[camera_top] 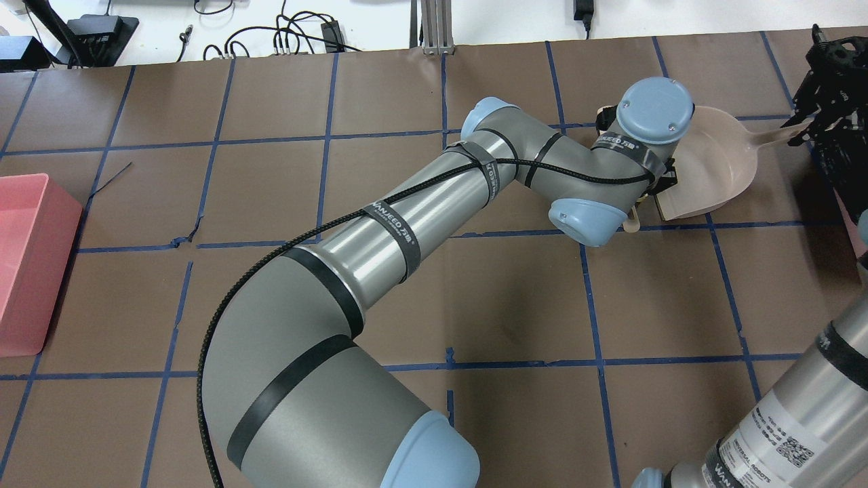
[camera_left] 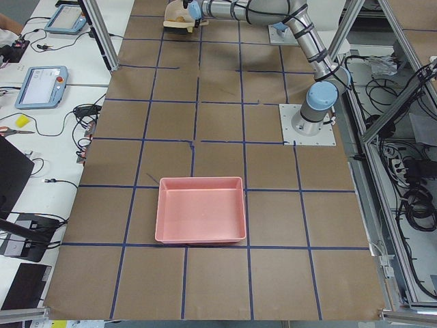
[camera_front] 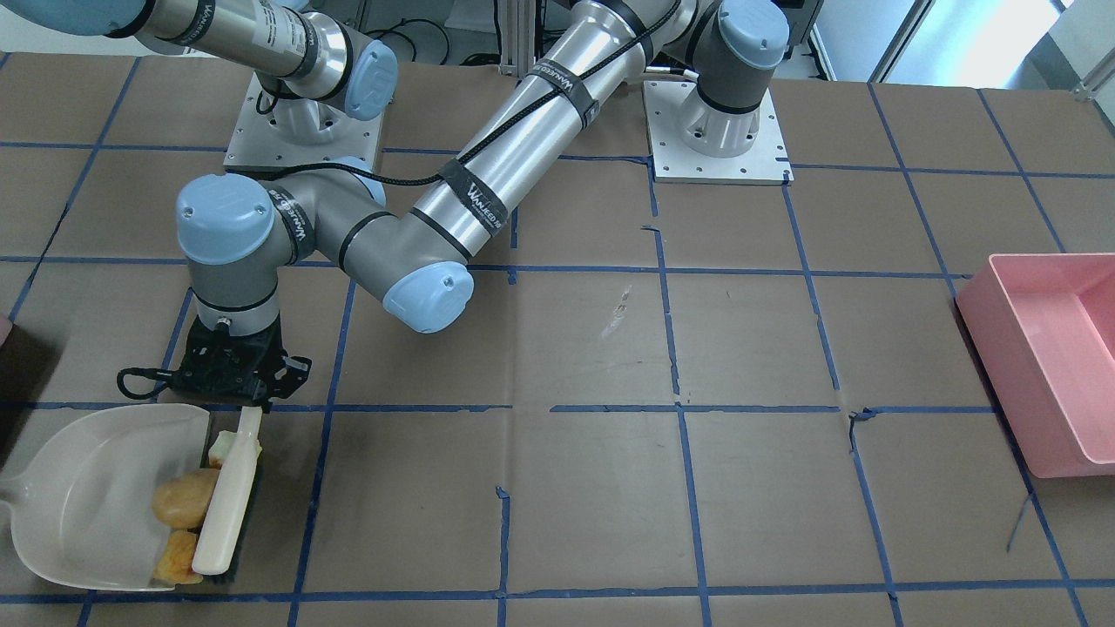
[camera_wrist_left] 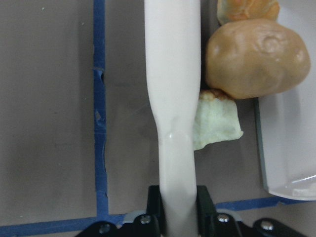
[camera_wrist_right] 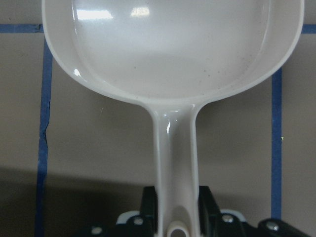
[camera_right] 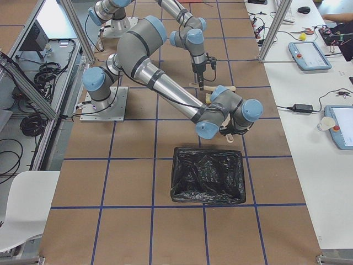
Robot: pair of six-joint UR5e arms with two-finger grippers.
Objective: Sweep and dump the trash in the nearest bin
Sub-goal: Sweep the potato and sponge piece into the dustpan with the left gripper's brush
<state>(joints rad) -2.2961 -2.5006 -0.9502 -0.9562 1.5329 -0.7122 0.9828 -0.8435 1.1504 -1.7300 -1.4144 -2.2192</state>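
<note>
The setting is a robotics lab. Two grey and blue industrial robot arms (camera_front: 488,174) are bolted to steel base plates (camera_front: 766,165) on a large tabletop (camera_front: 592,505) covered in brown sheeting and marked with a blue tape grid (camera_front: 610,408). Aluminium frame posts (camera_right: 74,27) stand around it. White side benches (camera_left: 82,68) carry teach pendants (camera_left: 42,85), and loose cables (camera_top: 291,41) lie along the edge.

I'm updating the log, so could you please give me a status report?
Left gripper shut on brush, right gripper shut on dustpan. Potato ball and orange chunk at dustpan lip; green chunk on table beside brush. No obstruction seen.
</note>
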